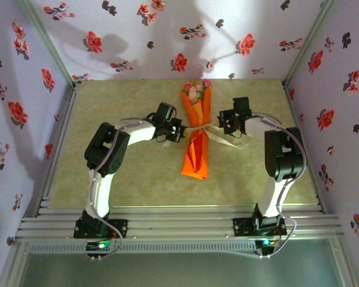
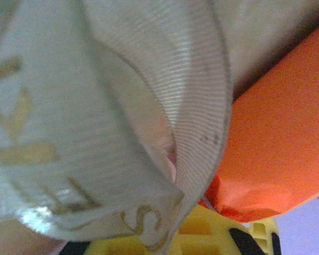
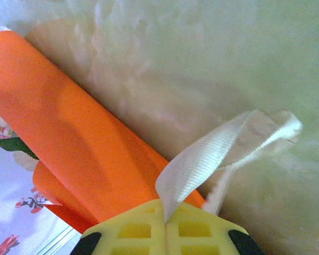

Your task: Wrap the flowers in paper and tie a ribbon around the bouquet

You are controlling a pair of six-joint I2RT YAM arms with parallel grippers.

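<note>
The right claw [image 3: 165,223] is pinched shut on the ribbon [image 3: 212,154], which rises from between its yellow fingers [image 3: 133,231] and loops away ahead of it over the table [image 3: 202,53]. The bouquet [image 1: 195,140] lies just beside this claw, on its left, with the orange paper [image 3: 69,133] close against the fingertips. The left claw [image 1: 180,130] sits at the bouquet's opposite flank, closed tight, the ribbon's other end bunched right against it and apparently gripped; gold lettering shows on the strip there. Between the two claws the ribbon crosses the bouquet's middle. The flowers [image 1: 195,89] poke out of the wrap's far end, beyond both claws.
</note>
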